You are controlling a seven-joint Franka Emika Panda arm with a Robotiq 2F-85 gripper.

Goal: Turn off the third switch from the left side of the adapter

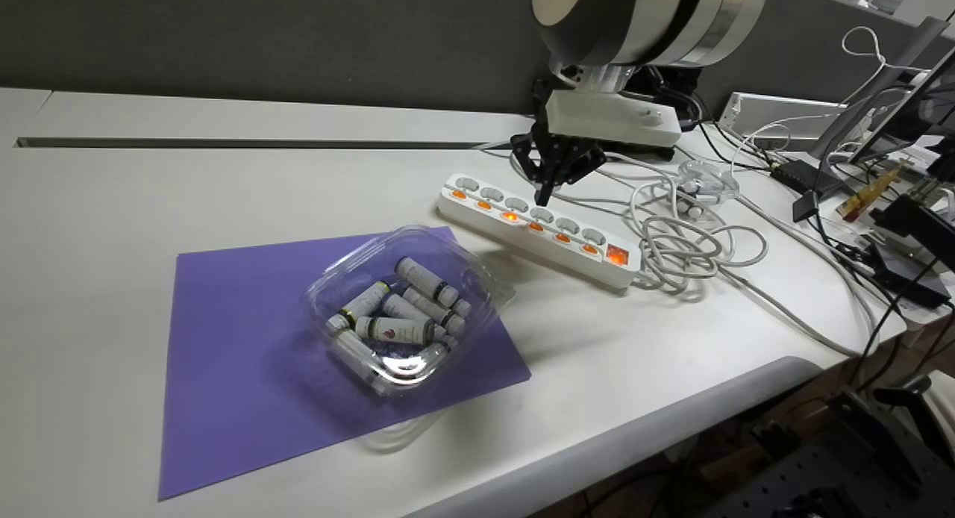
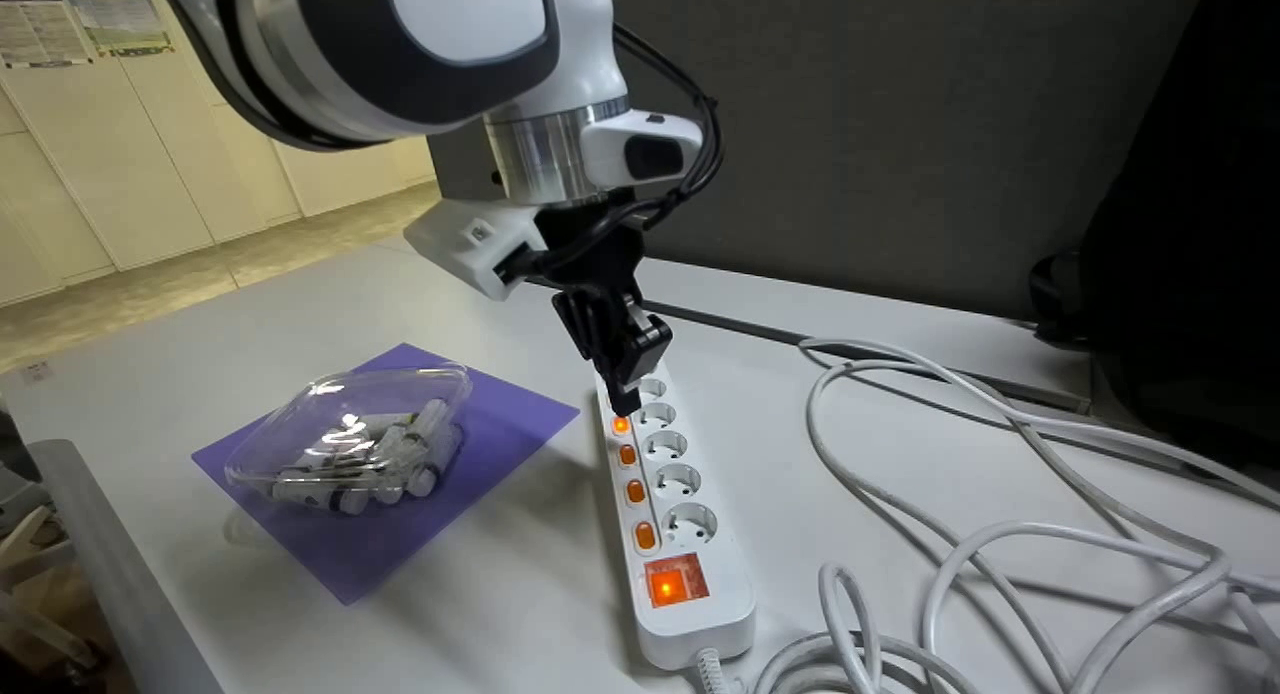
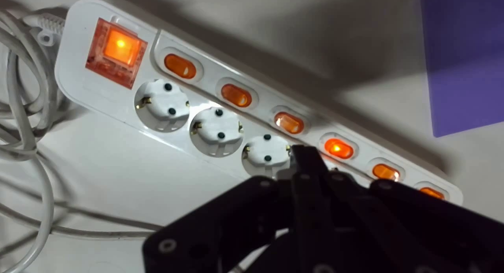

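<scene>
Wrist view: the adapter (image 3: 263,109) slants lengthwise down rightward from its cord (image 3: 42,83); the gripper (image 3: 310,157) is closed.

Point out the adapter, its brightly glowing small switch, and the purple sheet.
Adapter (image 1: 539,242): in an exterior view, on the long side of its white housing.
Glowing small switch (image 3: 339,148): in the wrist view, on the middle of its orange button.
Purple sheet (image 1: 246,354): in an exterior view, on its bare left part.
</scene>
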